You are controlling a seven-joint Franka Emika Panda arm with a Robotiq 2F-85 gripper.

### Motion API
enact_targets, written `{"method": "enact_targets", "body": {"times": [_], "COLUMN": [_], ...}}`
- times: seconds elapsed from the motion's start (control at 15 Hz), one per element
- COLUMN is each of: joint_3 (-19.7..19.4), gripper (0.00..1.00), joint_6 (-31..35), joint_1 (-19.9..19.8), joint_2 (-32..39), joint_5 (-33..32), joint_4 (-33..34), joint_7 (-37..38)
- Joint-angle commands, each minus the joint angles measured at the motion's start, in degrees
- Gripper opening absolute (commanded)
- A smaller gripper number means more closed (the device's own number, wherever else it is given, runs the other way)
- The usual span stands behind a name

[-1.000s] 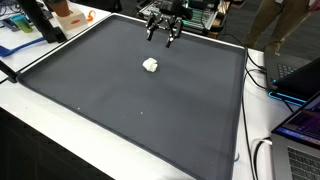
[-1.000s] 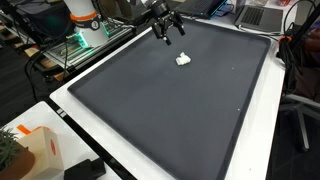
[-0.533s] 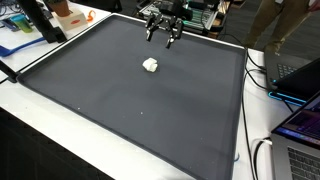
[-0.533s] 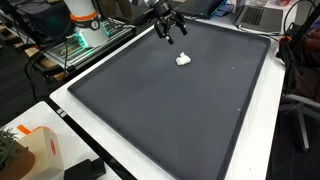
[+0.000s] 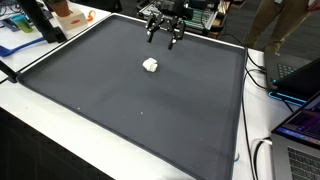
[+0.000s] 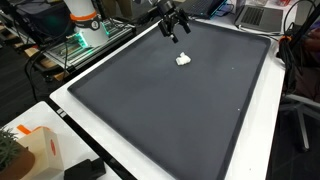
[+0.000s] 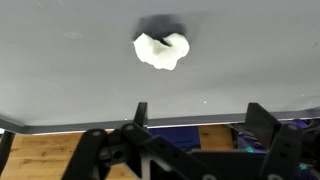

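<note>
Hovering over the far edge of the dark grey rectangular mat (image 5: 140, 110), the black two-fingered gripper (image 5: 160, 40) has its jaws spread wide and released, with nothing between them. You can see it in both exterior views, fingers splayed and pointing down, clear of the surface (image 6: 176, 31).

And there is the small crumpled white lump (image 5: 150, 65), soft-looking like a wad of paper or cloth, lying alone on the mat. It sits nearer than the gripper and a little to its left, well apart from the fingers. Over in the wrist view the same lump (image 7: 161, 50) shows beyond the two dark fingertips (image 7: 140, 112), nearly in line with the left one, casting a small shadow.

So how far along? By my reading this is early: no contact, no grip, and the lump looks untouched. The gap between fingers and lump has not been closed.

Around the mat runs a white table border (image 6: 70, 95). An orange-and-white box (image 6: 35, 150) stands at the far left corner, and an open laptop (image 5: 300, 140) glows at the near right.

As for writing, there are no brands or labels I can read; everything is too small or blurred.
</note>
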Motion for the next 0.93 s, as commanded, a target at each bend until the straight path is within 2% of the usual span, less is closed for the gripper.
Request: {"method": "enact_targets", "body": {"times": [0.0,0.33,0.67,0.87], "joint_3": [-0.76,-3.26,-9.57,-10.25], "gripper": [1.0,1.0,1.0,1.0], "joint_6": [-6.34,-15.59,-21.34,-27.39], "joint_1": [-0.4,0.17,2.89,2.46], "joint_2": [-2.34,-3.45,-4.17,-6.68], "joint_5": [-0.16,2.29,8.34,8.42], "joint_4": [1.26,4.45,6.93,8.32], "joint_7": [-3.57,-9.58,-16.46,-15.68]}}
